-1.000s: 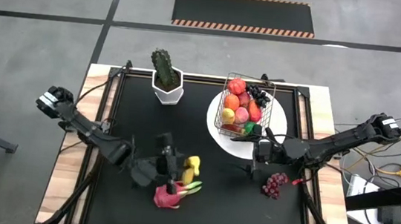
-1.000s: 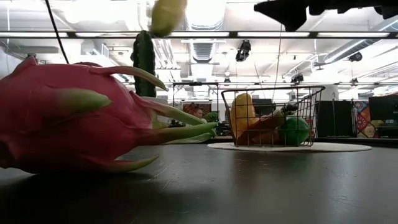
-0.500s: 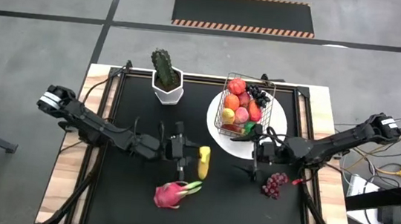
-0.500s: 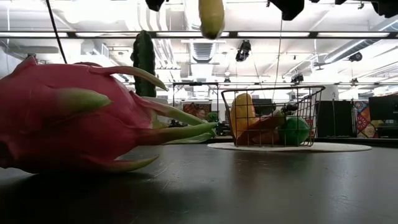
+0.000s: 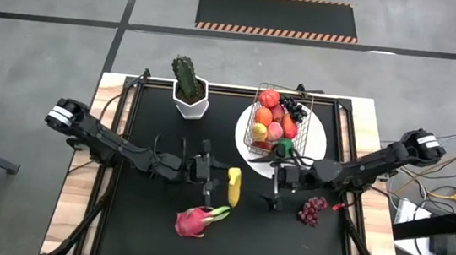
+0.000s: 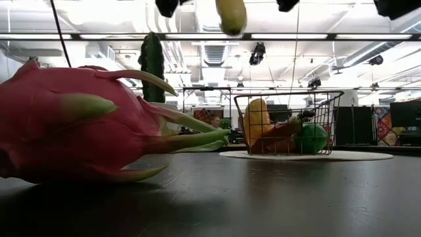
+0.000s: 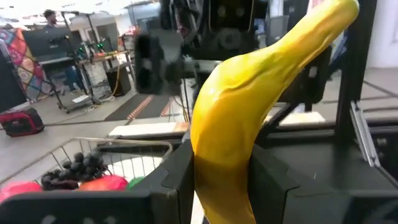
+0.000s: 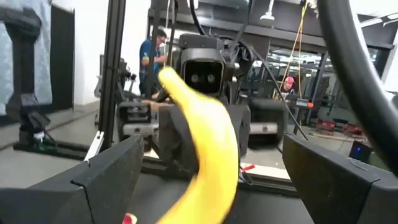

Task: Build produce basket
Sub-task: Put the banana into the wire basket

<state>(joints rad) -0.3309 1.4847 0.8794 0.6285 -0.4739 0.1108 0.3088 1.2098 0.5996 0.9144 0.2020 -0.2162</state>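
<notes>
Step in hand: we judge this to be a handover of the curved yellow toy banana [image 5: 233, 185] from our left arm to our right, above the middle of the black table [image 5: 142, 220].
Left gripper [image 5: 221, 175]: clamped on the banana's lower half, with a dark finger [image 7: 174, 180] on either side in the left wrist view; the fruit is held clear of the table.
Right gripper [image 5: 274, 183]: facing the banana from the basket side, near but not touching; its fingers [image 8: 112, 171] are spread wide in the right wrist view.
Basket: the square silver wire basket [image 5: 274, 120] sits on a round white plate [image 5: 316, 137], already holding several fruits.
Still outside: the pink dragon fruit with green tips [image 5: 194, 221] lies near the banana; the purple grapes [image 5: 313, 209] lie by our right arm.
Doing it well: we centre the free, upper end of the banana between the right fingers, close firmly, and only then release the left grip.
Risk: the banana's curved, smooth skin may twist on closing.
Off-task: a green cactus in a white pot [image 5: 188, 88] stands at the far side.
</notes>
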